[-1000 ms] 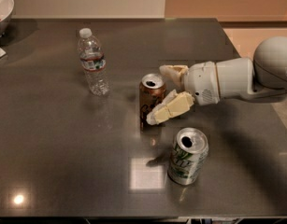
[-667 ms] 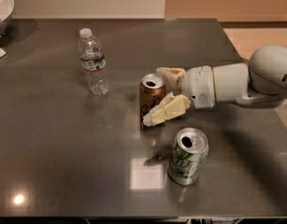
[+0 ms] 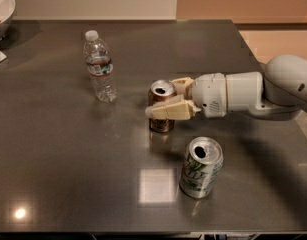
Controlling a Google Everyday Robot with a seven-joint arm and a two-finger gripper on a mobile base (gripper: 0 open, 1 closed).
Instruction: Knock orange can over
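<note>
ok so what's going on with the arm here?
The robot's arm reaches in from the right, and its end effector is at the orange can, closing on it, one finger in front of it and one behind. The can stands upright, not yet knocked over. A white-and-green can stands nearer the camera and a water bottle farther left, both apart from the arm.

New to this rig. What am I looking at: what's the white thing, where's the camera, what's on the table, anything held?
One camera, looking down at a grey table; its mounting isn't recorded. The white thing from the right is a robot arm ending in a gripper whose two tan fingers are closing around the upright orange can. Contact is unclear; nothing is lifted. Also standing: a water bottle and a white-and-green can. A bowl sits top left.
</note>
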